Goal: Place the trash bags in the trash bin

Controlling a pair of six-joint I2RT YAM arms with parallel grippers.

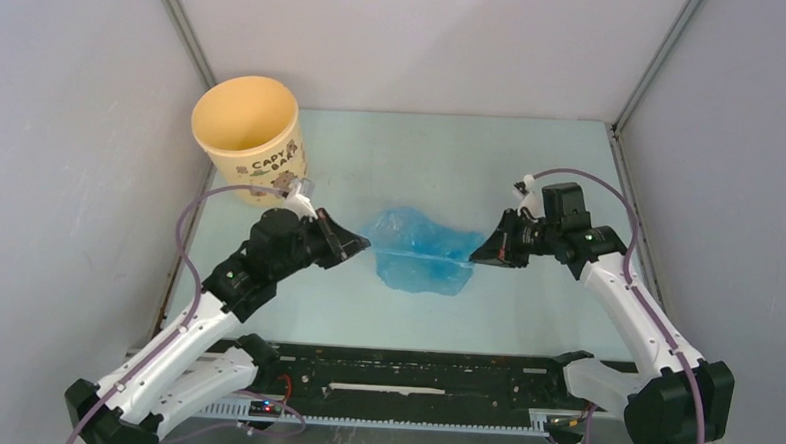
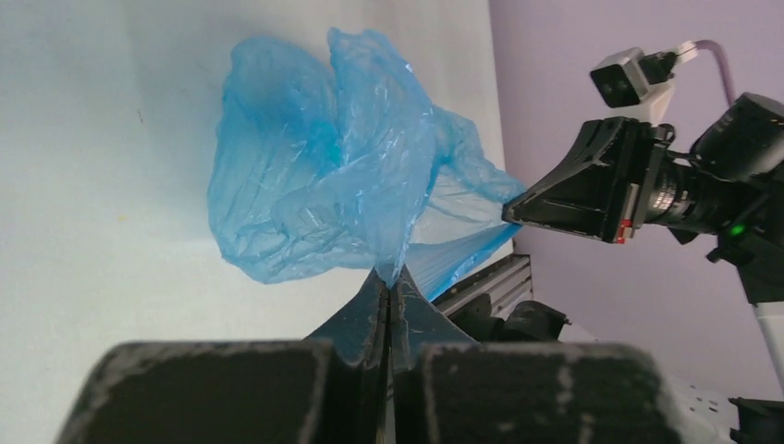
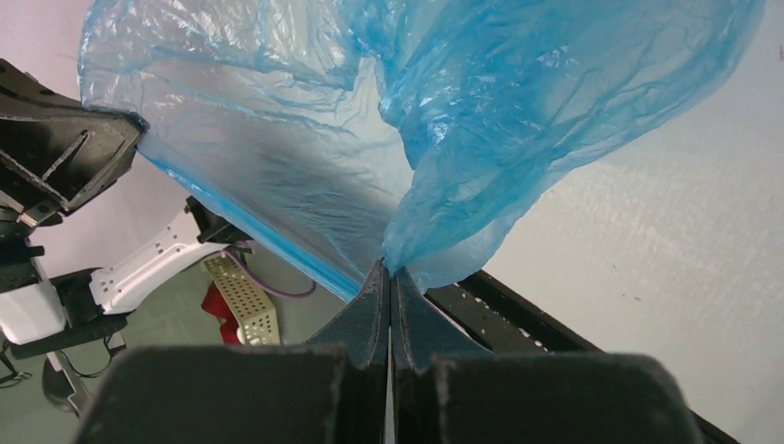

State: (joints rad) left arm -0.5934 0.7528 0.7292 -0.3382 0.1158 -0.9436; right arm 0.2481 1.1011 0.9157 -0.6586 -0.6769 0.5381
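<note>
A crumpled translucent blue trash bag (image 1: 418, 248) hangs stretched between my two grippers above the middle of the table. My left gripper (image 1: 361, 245) is shut on its left edge; in the left wrist view the bag (image 2: 324, 166) rises from the pinched tips (image 2: 392, 277). My right gripper (image 1: 478, 254) is shut on its right edge; in the right wrist view the bag (image 3: 388, 120) spreads from the tips (image 3: 389, 268). The tan-yellow trash bin (image 1: 247, 141) stands upright and open at the far left corner, behind the left gripper.
Grey walls close in the table on the left, back and right. A black rail (image 1: 412, 383) runs along the near edge between the arm bases. The right arm's gripper shows in the left wrist view (image 2: 592, 190).
</note>
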